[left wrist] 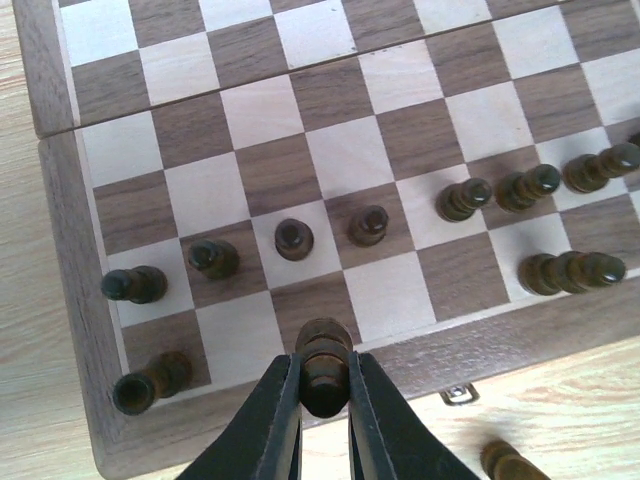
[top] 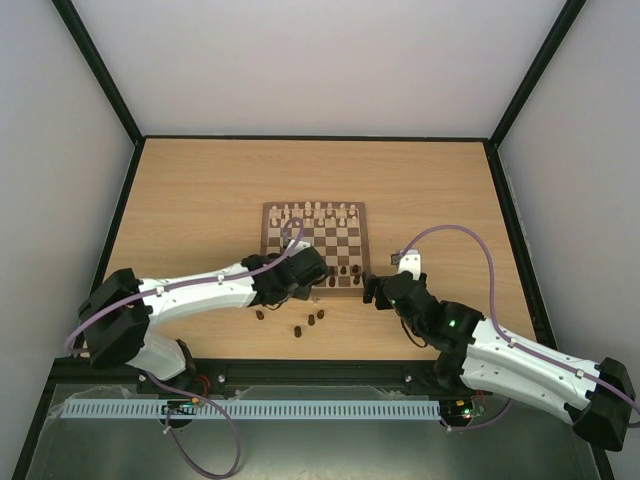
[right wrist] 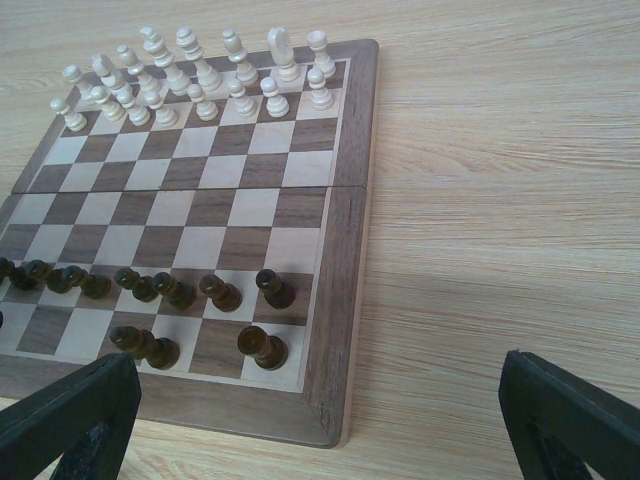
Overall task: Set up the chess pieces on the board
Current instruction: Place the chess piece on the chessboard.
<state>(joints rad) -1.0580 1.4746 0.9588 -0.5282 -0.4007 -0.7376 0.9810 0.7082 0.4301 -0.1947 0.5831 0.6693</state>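
Observation:
The board (top: pixel 300 236) lies mid-table, cream-white pieces (top: pixel 315 211) along its far rows. Several dark chess pieces (left wrist: pixel 293 239) stand in its near two rows; they also show in the right wrist view (right wrist: pixel 272 288). My left gripper (left wrist: pixel 325 388) is shut on one dark piece (left wrist: pixel 325 365), held upright between the fingers over the board's near border and nearest row. In the top view the left gripper (top: pixel 318 275) is at the board's near edge. My right gripper (top: pixel 372 290) is open and empty just off the board's near right corner; its fingers (right wrist: pixel 70 420) frame that corner.
Several loose dark pieces (top: pixel 297 330) lie on the table in front of the board, one near the left gripper (left wrist: pixel 505 460). A metal latch (left wrist: pixel 455 395) sits on the board's near side. Black frame posts and white walls bound the table.

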